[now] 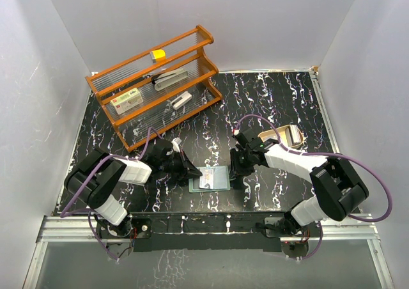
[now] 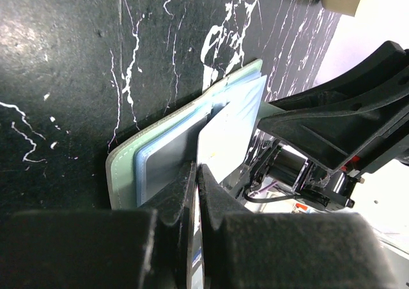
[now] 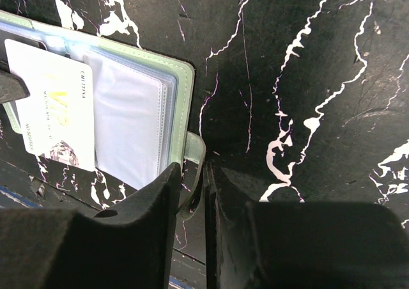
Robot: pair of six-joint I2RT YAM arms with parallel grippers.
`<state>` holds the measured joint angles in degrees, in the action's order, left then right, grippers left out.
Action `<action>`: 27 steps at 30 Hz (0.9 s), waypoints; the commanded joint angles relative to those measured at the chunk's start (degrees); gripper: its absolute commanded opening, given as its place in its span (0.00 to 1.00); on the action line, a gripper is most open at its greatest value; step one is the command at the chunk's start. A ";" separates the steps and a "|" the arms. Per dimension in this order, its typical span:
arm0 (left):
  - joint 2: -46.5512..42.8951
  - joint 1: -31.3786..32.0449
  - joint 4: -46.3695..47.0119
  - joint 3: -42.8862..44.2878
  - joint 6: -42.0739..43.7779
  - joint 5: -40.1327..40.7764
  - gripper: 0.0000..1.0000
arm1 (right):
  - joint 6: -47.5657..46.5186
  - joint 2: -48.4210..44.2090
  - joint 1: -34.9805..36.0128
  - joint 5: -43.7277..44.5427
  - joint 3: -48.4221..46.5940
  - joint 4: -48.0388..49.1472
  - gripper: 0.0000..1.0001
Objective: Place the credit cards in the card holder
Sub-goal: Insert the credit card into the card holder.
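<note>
- The black table (image 1: pixel 268 97) with white veins carries everything; both arms reach in from the near edge and meet near its near middle.
- An orange rack (image 1: pixel 206 38) stands at the far left of the table, well apart from the grippers. A white box with red label (image 1: pixel 128 98) lies on one of its shelves.
- A tan tray (image 1: pixel 270 134) sits to the right, just behind the right arm.
- The card holder (image 1: pixel 217 180) lies open and flat on the table between the two grippers. Its cover is green and its clear pale sleeves face upward (image 3: pixel 137 129). In the left wrist view (image 2: pixel 166 148) the stacked sleeves show pale blue-grey inside the green edge.
- The left gripper (image 1: pixel 190 172) is at the holder's left side. Its fingers are pressed together (image 2: pixel 195 177) and pinch a credit card (image 2: pixel 227 139) by one end.
- The credit card is whitish, with small print and a gold "VIP" mark (image 3: pixel 57 116). It lies over the left part of the open holder, on top of the sleeves. I cannot tell if any part of it is inside a pocket.
- The right gripper (image 1: pixel 236 172) is at the holder's right edge. Its fingers are partly open (image 3: pixel 192 174) and straddle the holder's small green tab (image 3: pixel 193 149), which sticks out from the cover's edge.
</note>
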<state>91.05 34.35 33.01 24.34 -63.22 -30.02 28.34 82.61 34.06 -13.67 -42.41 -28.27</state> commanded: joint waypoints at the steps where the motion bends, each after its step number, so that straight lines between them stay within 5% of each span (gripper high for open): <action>1: 0.04 0.46 1.72 0.70 -0.89 -0.05 0.00 | -0.56 -0.26 0.29 -0.65 0.09 2.51 0.18; 27: -3.95 0.46 -6.83 0.84 3.26 0.23 0.00 | -0.47 -0.62 0.39 -0.83 0.05 2.22 0.16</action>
<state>88.20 34.63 28.18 24.75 -61.06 -29.78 28.34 82.61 34.09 -13.87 -42.28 -28.12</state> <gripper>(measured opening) 0.007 0.165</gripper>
